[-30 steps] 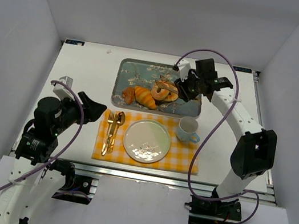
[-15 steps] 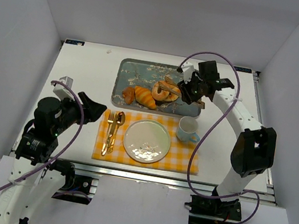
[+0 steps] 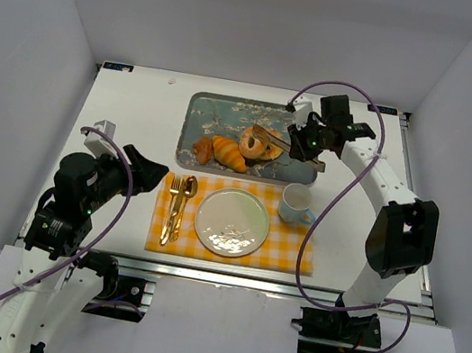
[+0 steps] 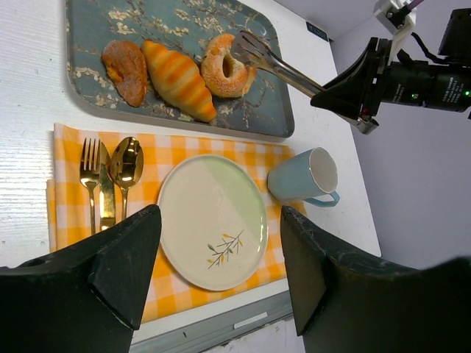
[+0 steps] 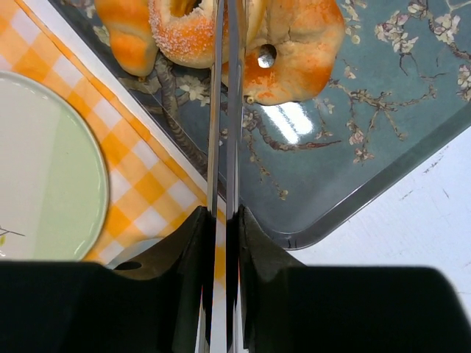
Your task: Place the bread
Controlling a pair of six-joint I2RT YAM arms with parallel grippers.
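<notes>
— Where is the bread?

— The ring-shaped bread (image 4: pixel 219 82) lies on the blue flowered tray (image 4: pixel 184 22) at the far side of the desk (image 4: pixel 29 147). It is third in a row of four: a dark brown bun (image 4: pixel 125 70) on the left, then a croissant (image 4: pixel 179 79) lying against the ring. In the right wrist view a golden bun (image 5: pixel 294 37) with a small dark hole sits just beside the ring on its other side.

— And the right tool?

— The right tool (image 5: pixel 221 224) is pressed together on a pair of metal tongs (image 4: pixel 285 71). Its black fingers (image 5: pixel 184 243) squeeze the two arms until they run almost side by side. The tongs reach in over the tray's right end, and their tips sit over the ring, next to the hole. Whether they actually pinch the bread, I cannot tell.

— The left one?

— The left tool (image 4: pixel 219 220) hovers over the desk to the left of the cloth, fingers spread wide, gripping nothing.

— What lies in front of the tray?

— A yellow checked cloth (image 4: pixel 162 151), just on the near side of the tray. On it is a round white and pale green plate (image 4: pixel 221 191) with a small leaf sprig. A gold fork (image 4: pixel 90 165) and spoon (image 4: pixel 126 165) lie side by side to its left. A pale blue cup (image 4: pixel 309 176) stands upright to its right, at the cloth's corner.
</notes>
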